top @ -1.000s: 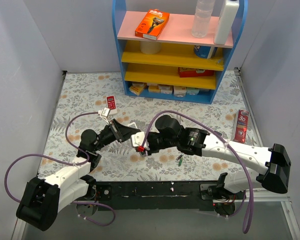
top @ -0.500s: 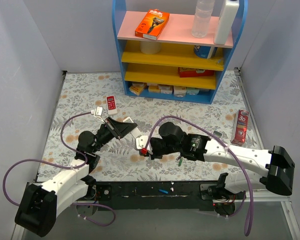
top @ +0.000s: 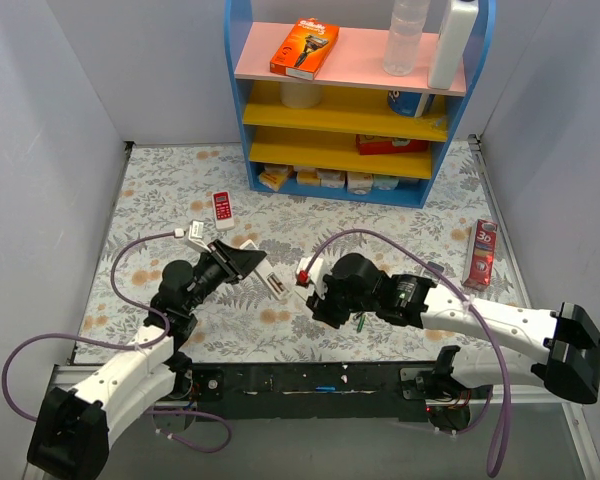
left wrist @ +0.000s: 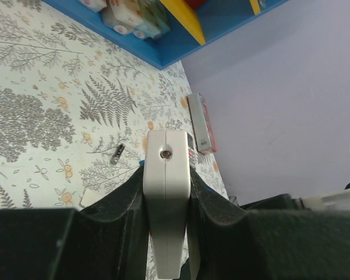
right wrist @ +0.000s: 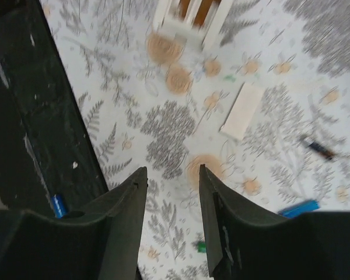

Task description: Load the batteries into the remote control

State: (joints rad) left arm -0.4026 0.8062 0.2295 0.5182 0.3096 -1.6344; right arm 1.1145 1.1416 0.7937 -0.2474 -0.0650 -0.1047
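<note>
Left wrist view: left jaws clamp the remote control (left wrist: 166, 198) above the desk (left wrist: 41, 116), likely presenting it for loading; right jaws stand apart, empty, over loose batteries (right wrist: 300, 207).

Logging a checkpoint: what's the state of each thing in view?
Slim white plastic remote control: clamped in left gripper jaws, off the table.
Right gripper: jaws open, empty.
Blue cylindrical battery: loose on table.
Dark cylindrical battery: loose on table.
Second blue battery: on black base rail.
</note>
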